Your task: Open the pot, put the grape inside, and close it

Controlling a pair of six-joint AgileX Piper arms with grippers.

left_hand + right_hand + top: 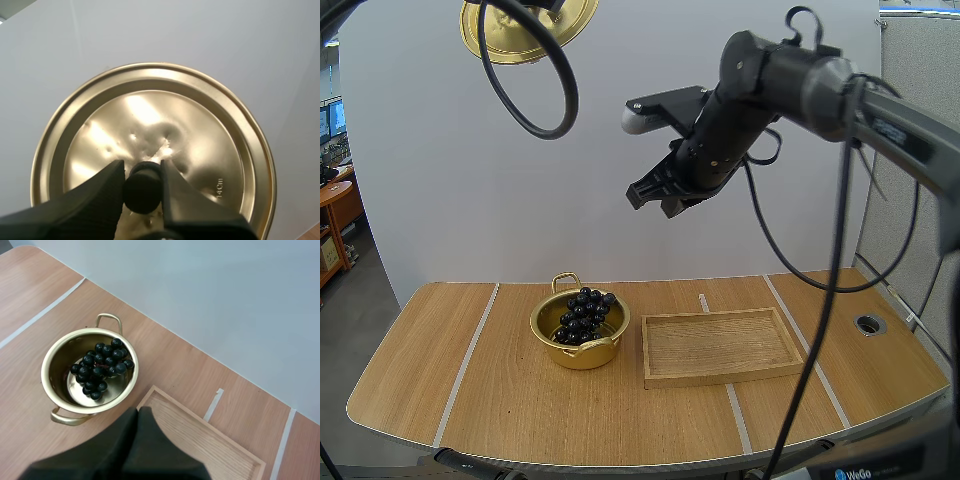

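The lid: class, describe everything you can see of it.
The lid is a round, shiny, gold-coloured metal disc with a stepped rim, small dents near its centre and a "14Cm" stamp. Its black knob is pinched by the left gripper, which holds it high in the air, off the pot.

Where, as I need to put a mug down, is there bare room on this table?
Bare table lies left of the pot, along the front edge before pot and wooden tray, and right of the tray up to the round hole. The tray is empty too. It is crowded mid-table: pot, holding grapes, and tray sit close together.
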